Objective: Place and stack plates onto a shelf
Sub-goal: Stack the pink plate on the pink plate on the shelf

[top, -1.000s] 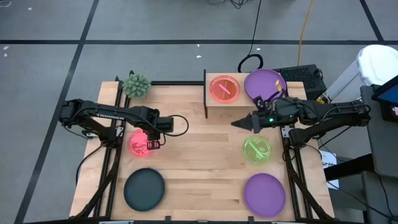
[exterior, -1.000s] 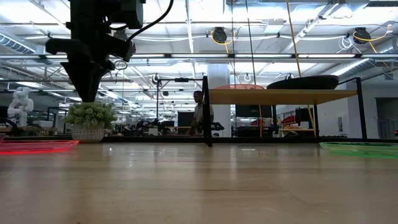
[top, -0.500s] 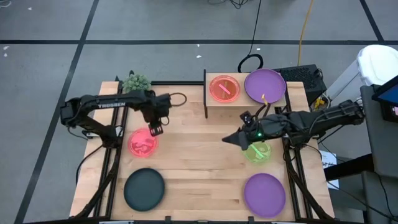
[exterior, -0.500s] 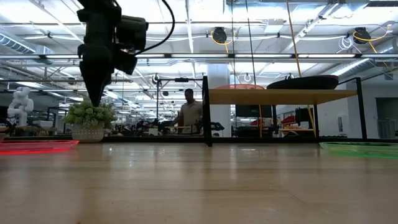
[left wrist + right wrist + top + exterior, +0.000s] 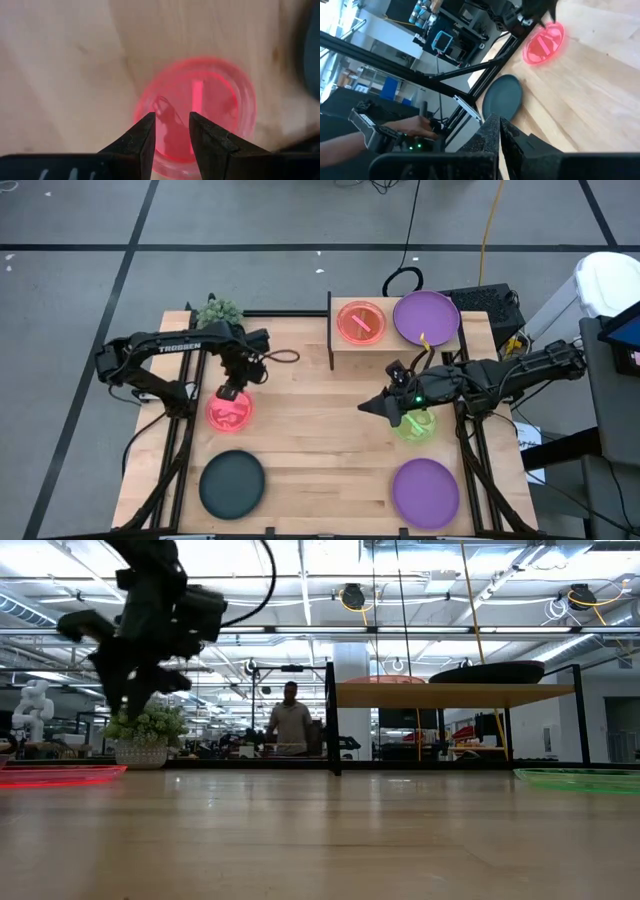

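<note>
Nearest, front edge: a large round dark teal plastic plate (image 5: 232,485) on the left, a large round purple plastic plate (image 5: 425,492) on the right.
Left gripper (image 5: 229,392): pointing down over the small translucent pink-red plate (image 5: 230,412) on the tabletop; jaws partly spread, empty.
Right gripper (image 5: 368,406): high above the table, just beside the small translucent neon green plate (image 5: 413,423); jaws pressed together, empty.
Far, light-wood raised shelf (image 5: 342,346): a second pink-red plate (image 5: 361,322) and a second purple plate (image 5: 425,316) lie side by side on top.
Beyond: a person (image 5: 291,726) stands in the room.

Robotics lab: open hall w/ ceiling lights (image 5: 420,580), workbenches (image 5: 230,750).
</note>
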Controlling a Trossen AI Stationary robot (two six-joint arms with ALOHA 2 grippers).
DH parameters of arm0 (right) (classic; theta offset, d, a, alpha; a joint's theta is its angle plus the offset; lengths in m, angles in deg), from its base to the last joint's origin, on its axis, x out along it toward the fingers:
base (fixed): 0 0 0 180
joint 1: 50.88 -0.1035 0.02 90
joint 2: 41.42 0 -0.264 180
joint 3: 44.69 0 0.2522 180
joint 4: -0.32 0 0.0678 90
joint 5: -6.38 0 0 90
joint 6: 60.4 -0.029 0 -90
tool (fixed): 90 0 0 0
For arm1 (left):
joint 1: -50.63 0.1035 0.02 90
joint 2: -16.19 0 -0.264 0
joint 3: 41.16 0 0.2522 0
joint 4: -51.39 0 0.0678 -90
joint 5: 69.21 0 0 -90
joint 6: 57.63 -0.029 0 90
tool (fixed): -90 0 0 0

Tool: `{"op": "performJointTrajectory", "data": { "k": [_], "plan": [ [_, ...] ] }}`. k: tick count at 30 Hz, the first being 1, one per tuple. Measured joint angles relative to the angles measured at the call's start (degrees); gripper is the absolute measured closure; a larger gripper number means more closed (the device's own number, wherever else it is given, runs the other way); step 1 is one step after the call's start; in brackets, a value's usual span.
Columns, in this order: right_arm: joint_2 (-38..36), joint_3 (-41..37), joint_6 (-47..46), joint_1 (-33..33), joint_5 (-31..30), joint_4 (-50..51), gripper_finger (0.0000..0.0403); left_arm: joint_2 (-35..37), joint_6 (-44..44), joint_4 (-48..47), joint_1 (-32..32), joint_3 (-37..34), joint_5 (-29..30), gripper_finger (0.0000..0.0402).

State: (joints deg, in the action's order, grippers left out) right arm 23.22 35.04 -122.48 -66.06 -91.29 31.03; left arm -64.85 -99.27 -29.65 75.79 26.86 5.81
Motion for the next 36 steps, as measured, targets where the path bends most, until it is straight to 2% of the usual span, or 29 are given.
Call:
{"op": "performJointTrajectory", "data": {
  "k": [6,18,36],
  "plan": [
    [0.0,0.0,1.9,0.0,0.1,0.0,0.0403,0.0,-2.6,2.6,-0.7,-5.7,1.2,0.0279],
    [0.0,0.0,4.0,0.1,0.2,0.5,0.0403,0.0,-10.3,13.3,-2.3,-6.6,4.6,0.0279],
    [0.0,0.0,1.3,0.1,0.2,0.6,0.0403,0.0,-10.3,23.8,-2.4,-15.6,4.6,0.0280]
  ]
}}
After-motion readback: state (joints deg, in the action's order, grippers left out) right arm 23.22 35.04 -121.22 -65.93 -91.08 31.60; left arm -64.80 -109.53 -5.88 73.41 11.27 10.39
